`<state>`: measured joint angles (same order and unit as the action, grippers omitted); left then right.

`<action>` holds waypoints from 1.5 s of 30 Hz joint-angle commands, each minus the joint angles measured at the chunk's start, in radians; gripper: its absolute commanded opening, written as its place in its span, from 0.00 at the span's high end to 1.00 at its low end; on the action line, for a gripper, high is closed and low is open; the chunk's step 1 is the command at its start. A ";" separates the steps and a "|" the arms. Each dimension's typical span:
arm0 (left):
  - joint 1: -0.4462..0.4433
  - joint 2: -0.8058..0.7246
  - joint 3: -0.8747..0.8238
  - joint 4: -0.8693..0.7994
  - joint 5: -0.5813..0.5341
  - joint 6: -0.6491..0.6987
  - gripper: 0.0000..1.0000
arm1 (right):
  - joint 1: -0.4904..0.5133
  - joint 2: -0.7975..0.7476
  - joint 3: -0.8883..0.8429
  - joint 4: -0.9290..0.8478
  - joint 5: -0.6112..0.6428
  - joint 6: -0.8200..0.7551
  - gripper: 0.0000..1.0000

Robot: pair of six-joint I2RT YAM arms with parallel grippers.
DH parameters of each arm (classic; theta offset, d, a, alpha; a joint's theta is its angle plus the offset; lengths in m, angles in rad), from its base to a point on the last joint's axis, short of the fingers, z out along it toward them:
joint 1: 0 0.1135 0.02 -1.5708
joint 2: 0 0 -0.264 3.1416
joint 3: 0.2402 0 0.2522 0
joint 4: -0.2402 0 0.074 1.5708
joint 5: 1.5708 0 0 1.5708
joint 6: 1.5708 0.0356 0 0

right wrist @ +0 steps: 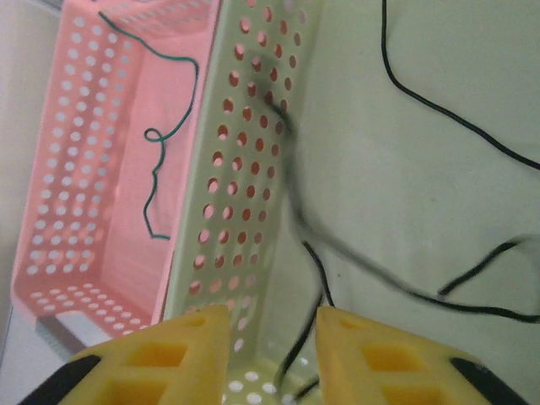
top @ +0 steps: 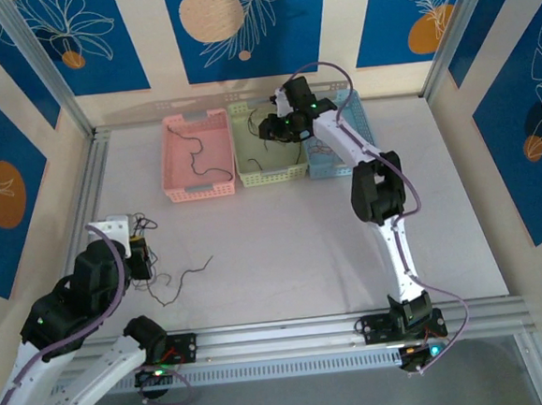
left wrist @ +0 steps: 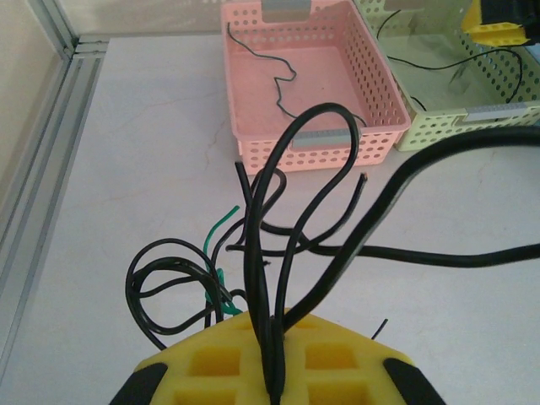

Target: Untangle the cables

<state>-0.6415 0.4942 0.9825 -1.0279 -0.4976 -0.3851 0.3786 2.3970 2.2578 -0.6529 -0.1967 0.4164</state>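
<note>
Black cables [left wrist: 255, 278] clamped in left jaws; right jaws part-open, seemingly empty.

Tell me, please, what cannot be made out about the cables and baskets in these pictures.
- Left wrist: the bottom edge cuts off the left gripper; how many cables it pinches cannot be counted.
- Right wrist: one black cable in the green basket is motion-blurred; whether it touches the right gripper is unclear.
- Top view: the right arm hides much of the blue basket.
</note>
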 commanded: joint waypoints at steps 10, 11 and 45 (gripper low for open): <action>0.017 0.013 -0.011 0.031 0.044 0.026 1.00 | 0.037 -0.328 -0.321 0.093 0.031 -0.021 0.56; 0.020 0.015 -0.011 0.033 0.051 0.027 1.00 | 0.042 -0.400 -0.419 0.150 0.016 -0.014 0.56; 0.045 0.059 -0.022 0.080 0.214 0.058 1.00 | 0.599 -0.447 -1.196 0.961 -0.005 0.486 0.51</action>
<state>-0.6106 0.5529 0.9710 -0.9646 -0.3012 -0.3401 0.9607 1.9224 1.0027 0.2840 -0.1909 0.8726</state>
